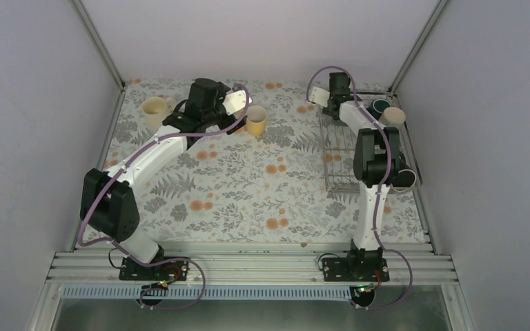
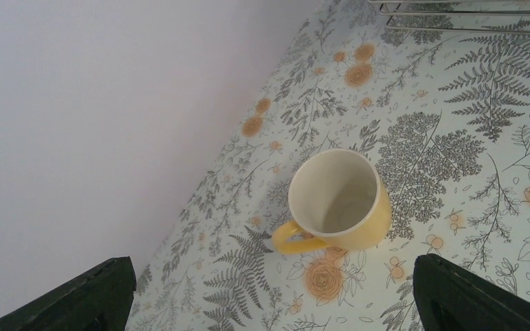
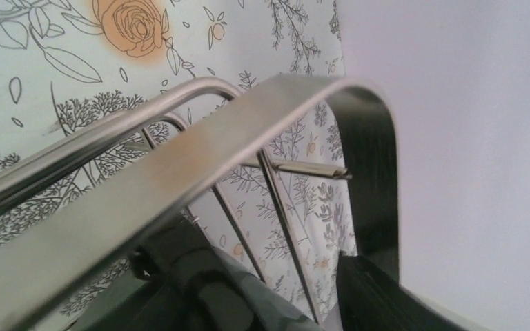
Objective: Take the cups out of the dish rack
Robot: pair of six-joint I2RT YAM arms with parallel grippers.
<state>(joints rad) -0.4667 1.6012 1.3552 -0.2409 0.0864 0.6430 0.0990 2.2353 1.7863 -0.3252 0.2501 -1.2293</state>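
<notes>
Left claw (image 2: 270, 265) spread wide, yellow cup (image 2: 335, 200) upright ahead. Right claw (image 1: 331, 91) at dish rack (image 1: 338, 176), grip unclear.

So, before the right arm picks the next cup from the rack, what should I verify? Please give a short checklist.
1. Yellow mug upright on the table, not held: ok.
2. Left gripper open, clear of the mug: ok.
3. Cups to pick in the dish rack: ok, three visible along its right side.
4. Right gripper aimed at a cup: not ok, its camera shows only rack wire.
5. Right gripper open: partly at least, fingers apart; how far, and whether it is moving, cannot tell.
</notes>
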